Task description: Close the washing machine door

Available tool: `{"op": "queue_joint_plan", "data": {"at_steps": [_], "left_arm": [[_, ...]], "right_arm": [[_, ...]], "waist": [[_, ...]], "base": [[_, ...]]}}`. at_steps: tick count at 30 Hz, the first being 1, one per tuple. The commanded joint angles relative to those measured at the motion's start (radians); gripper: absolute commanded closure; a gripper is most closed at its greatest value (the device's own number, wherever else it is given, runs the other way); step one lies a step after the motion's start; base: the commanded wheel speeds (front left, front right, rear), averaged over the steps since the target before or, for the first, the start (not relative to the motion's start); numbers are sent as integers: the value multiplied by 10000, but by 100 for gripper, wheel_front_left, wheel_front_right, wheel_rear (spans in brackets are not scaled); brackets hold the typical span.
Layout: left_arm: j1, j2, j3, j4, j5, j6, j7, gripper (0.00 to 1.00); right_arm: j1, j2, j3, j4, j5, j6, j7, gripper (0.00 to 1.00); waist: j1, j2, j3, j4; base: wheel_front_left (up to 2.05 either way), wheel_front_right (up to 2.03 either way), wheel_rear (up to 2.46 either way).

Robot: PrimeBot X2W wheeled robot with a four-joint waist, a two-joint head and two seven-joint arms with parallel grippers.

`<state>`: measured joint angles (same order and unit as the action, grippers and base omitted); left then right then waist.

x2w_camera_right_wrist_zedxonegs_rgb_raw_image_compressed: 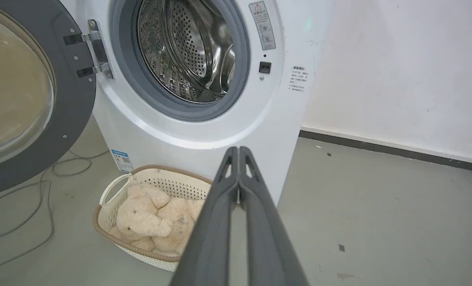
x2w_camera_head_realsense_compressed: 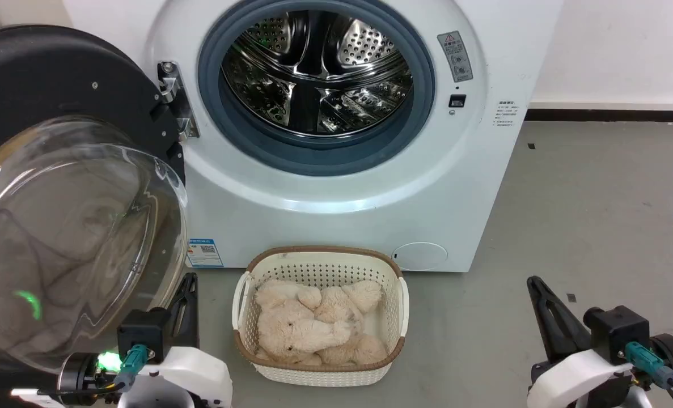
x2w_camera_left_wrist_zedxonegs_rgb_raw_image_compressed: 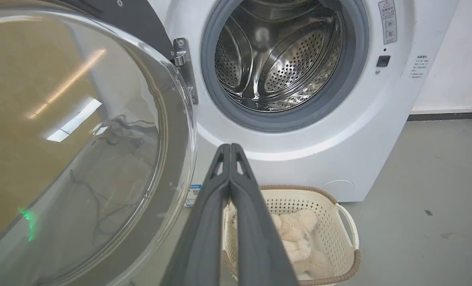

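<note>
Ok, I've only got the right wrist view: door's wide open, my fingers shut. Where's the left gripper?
Observer: Left gripper is low, between the door and the basket.
Operator: Touching the glass?
Observer: No. The left wrist view shows a gap between its shut fingers and the door's glass.

Clear glass door [x2w_camera_head_realsense_compressed: 70, 238], perforated shiny steel drum [x2w_camera_head_realsense_compressed: 319, 68], fluffy plush toy [x2w_camera_head_realsense_compressed: 313, 326]
</note>
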<state>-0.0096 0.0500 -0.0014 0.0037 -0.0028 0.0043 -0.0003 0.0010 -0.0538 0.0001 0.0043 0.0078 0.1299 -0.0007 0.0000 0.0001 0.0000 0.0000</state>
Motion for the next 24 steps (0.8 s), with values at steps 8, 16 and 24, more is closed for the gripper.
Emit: {"op": "queue_joint_plan", "data": {"at_steps": [8, 16, 24], "left_arm": [[96, 3, 14, -37, 28, -43, 3, 100], [96, 3, 14, -37, 28, -43, 3, 100], [96, 3, 14, -37, 28, -43, 3, 100]], "right_arm": [[-10, 36, -1, -43, -78, 8, 7, 100], [-10, 36, -1, -43, -78, 8, 7, 100], [-10, 36, -1, -43, -78, 8, 7, 100]], "waist": [[0, -1, 0, 0], [0, -1, 0, 0], [0, -1, 0, 0]], "base": [[0, 0, 0], [0, 0, 0], [0, 0, 0]]}}
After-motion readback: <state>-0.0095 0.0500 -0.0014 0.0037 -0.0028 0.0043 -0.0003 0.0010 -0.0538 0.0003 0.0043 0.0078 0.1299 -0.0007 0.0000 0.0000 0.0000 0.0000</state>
